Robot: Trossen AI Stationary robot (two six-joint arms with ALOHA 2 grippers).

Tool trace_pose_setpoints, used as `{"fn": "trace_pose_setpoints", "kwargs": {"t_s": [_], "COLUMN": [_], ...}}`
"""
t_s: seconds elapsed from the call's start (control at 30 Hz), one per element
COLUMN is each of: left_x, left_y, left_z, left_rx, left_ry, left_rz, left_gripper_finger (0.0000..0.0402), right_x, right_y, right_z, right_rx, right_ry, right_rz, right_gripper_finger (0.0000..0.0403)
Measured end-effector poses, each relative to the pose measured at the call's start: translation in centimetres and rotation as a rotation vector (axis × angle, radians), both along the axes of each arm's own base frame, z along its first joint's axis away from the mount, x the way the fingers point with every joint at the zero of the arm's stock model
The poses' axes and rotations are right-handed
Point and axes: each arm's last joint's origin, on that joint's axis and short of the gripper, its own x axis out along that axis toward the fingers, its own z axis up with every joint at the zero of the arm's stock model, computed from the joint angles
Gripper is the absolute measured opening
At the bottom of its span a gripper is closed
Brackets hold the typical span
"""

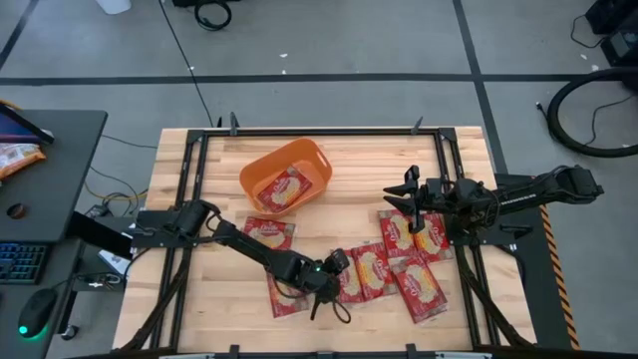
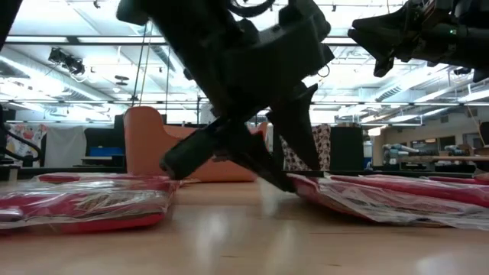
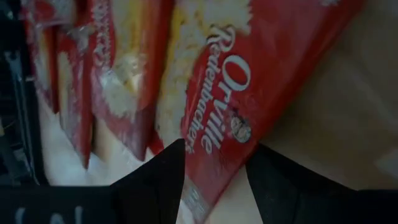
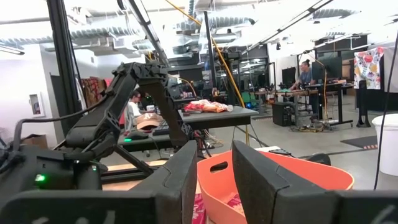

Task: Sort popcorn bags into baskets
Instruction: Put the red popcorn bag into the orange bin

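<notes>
While one packet [image 1: 286,189] lies in the basket [image 1: 261,165], about seven wait; left hand [image 1: 342,271] spread astride one, right hand [image 1: 407,193] parted, empty.

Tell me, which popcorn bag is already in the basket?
The popcorn bag lying inside the orange basket at the table's back; all the other bags lie flat on the wood.
</notes>
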Motion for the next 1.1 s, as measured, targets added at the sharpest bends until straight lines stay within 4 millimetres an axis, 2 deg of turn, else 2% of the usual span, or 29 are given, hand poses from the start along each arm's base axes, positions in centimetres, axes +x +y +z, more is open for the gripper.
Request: {"fn": "trace_pose_setpoints", "kwargs": {"t_s": [0.1, 0.17, 0.37, 0.53, 0.7, 0.87, 1.1], "left_x": [0.1, 0.1, 0.1, 0.2, 0.4, -0.5, -3.0], "left_y": [0.4, 0.5, 0.4, 0.1, -0.1, 0.6, 3.1], "left_z": [-0.1, -0.2, -0.1, 0.8, 4.4, 8.1, 11.9], "left_rx": [-0.053, -0.087, -0.122, -0.118, -0.155, -0.189, -0.169], "left_ry": [0.033, 0.06, 0.05, 0.049, 0.06, 0.084, 0.078], "left_rz": [-0.029, -0.05, -0.03, 0.042, 0.12, 0.23, 0.485], "left_gripper_finger": [0.0161, 0.0139, 0.002, 0.0011, 0.0005, 0.0004, 0.0002], "right_x": [0.0, 0.0, 0.0, 0.0, 0.0, 0.0, 0.0], "right_y": [0.0, 0.0, 0.0, 0.0, 0.0, 0.0, 0.0], "right_z": [0.0, 0.0, 0.0, 0.0, -0.1, -0.1, -0.2], "right_rx": [0.0, 0.0, -0.001, 0.0, -0.001, -0.001, 0.0], "right_ry": [0.0, 0.0, 0.0, 0.003, 0.008, 0.013, 0.017], "right_rz": [0.0, 0.0, 0.0, 0.0, 0.0, 0.0, -0.004], "right_gripper_finger": [0.0107, 0.0107, 0.0107, 0.0107, 0.0107, 0.0107, 0.0107]}}
